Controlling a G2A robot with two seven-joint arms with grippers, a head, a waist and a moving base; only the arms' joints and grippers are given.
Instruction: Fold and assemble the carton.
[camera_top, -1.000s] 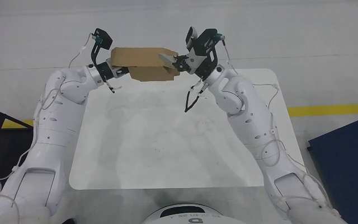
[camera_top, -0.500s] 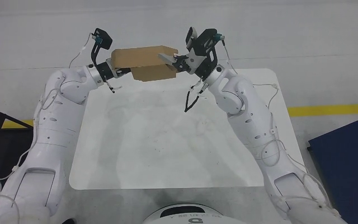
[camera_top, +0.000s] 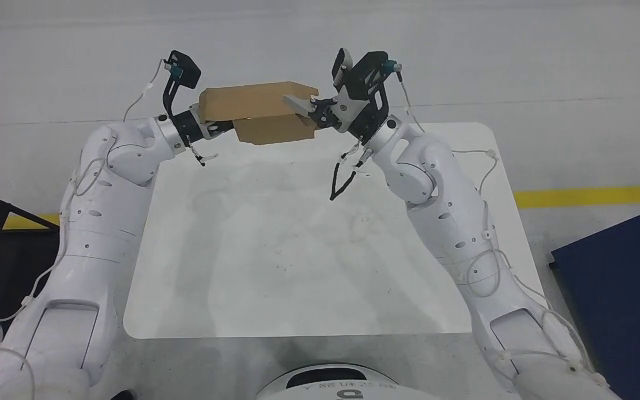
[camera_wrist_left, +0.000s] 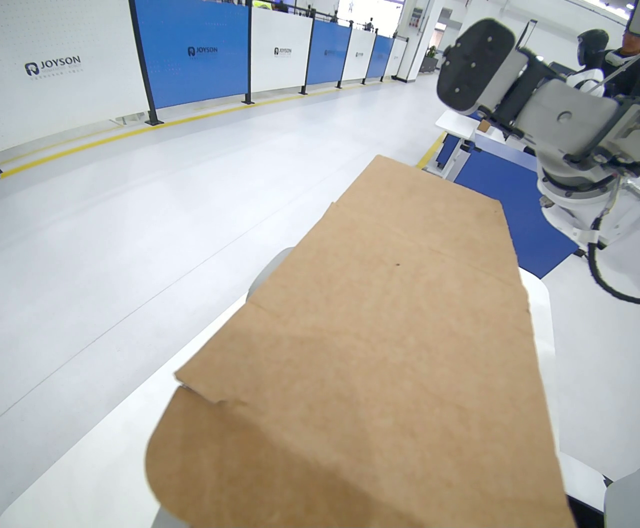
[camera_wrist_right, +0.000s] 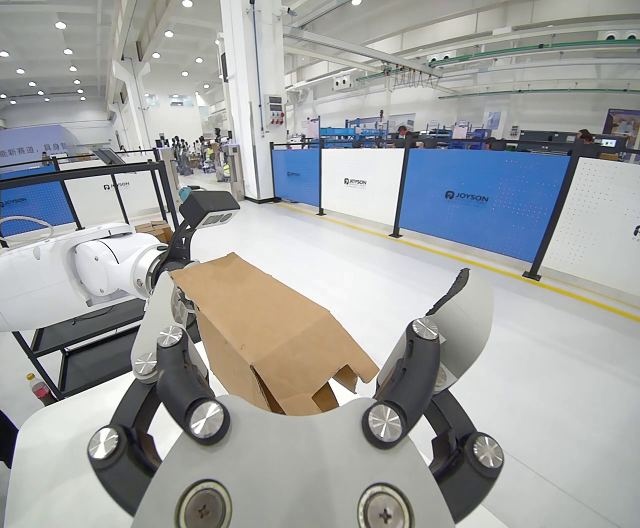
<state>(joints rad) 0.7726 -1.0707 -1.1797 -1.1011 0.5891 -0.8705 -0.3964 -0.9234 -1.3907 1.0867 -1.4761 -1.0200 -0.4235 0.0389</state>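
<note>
Aloft over the far edge of the worktop (camera_top: 300, 270), the brown carton (camera_top: 255, 110) hangs between my two arms, clear of the surface and part-formed.

My L jaws pinch one end. The broad top panel (camera_wrist_left: 400, 350) hides them from my own wrist cam, so I judge this from the top view and from the box being up w/ nothing else gripping it.

My R jaws are spread wide around the other, open end (camera_wrist_right: 280, 380). One finger (camera_wrist_right: 155, 310) is close along the carton's side wall; I can't tell if it touches. The other finger (camera_wrist_right: 465, 310) is well apart from the board. A loose flap (camera_wrist_right: 350, 372) juts from that open end toward my palm.

Handling, as I read it:
- **Weight & grip:** Thin corrugated board, so light. The matt surface means slip is unlikely.
- **Stiffness:** Panels are stiff across the flat but hinge freely at the creases. The hollow body would prob. buckle if squeezed hard mid-span.
- **Where to hold:** On a single wall near a corner crease. Flaps are best pushed flat-on near the free edge rather than pinched, as torn-looking flap corners suggest the board frays easily.
</note>
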